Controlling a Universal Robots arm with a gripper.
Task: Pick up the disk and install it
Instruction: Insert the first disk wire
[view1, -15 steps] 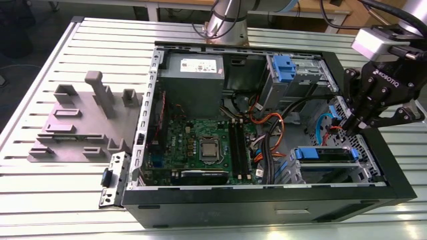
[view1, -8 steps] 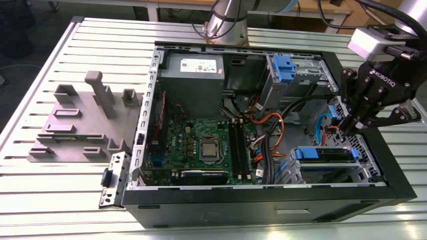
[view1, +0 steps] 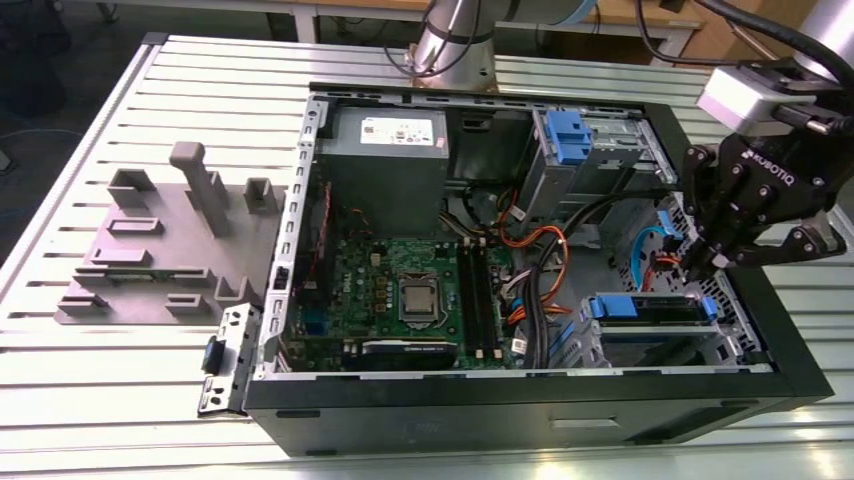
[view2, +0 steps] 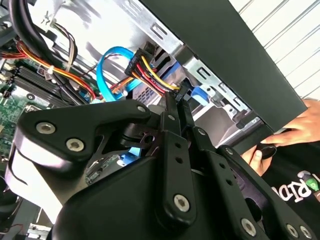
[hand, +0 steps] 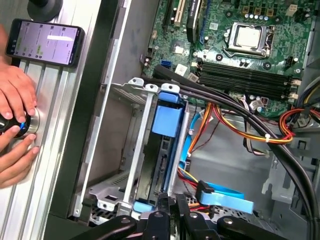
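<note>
Claw (view1: 705, 262) over ribbed aluminium table (view1: 80, 400) carrying open black computer case (view1: 534, 410), grey moulded fixture (view1: 160, 250) alongside. Fingers nearly closed, most likely on a cable; tips near silver hard drive in blue plastic carrier (view1: 649, 308), seated in case's metal cage. Wrist (view1: 742, 97) tilted, reaching down at exterior view's right.

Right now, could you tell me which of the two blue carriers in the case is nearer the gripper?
The blue carrier in the drive cage just below the gripper in the exterior view; the other blue carrier sits well away.
</note>
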